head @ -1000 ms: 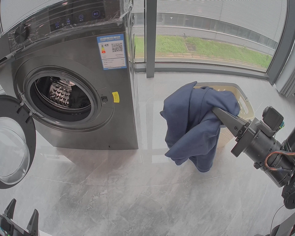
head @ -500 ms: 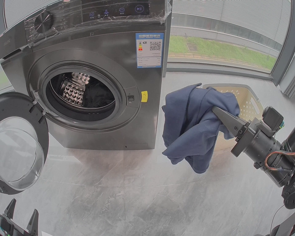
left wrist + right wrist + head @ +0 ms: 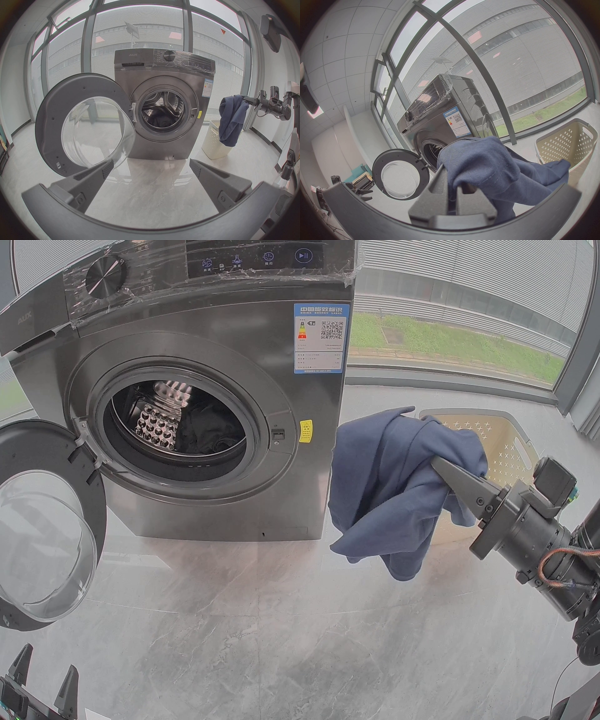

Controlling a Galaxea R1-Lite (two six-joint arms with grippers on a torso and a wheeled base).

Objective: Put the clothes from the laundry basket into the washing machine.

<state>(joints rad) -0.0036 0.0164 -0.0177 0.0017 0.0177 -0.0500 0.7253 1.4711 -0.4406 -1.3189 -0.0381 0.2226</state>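
A navy blue garment hangs in the air, pinched by my right gripper, which is shut on it just right of the washing machine. The same garment drapes over my right gripper in the right wrist view, and the garment also shows in the left wrist view. The machine's round door is swung open to the left, and dark clothes lie in the drum. The beige laundry basket stands behind the garment. My left gripper is open, held well above the floor.
Grey marble floor spreads in front of the machine with free room. Floor-to-ceiling windows run behind the basket. The open door juts out at the machine's left side.
The head camera has swung left, so the machine now sits more central. The right gripper still holds the garment at the same spot in the view.
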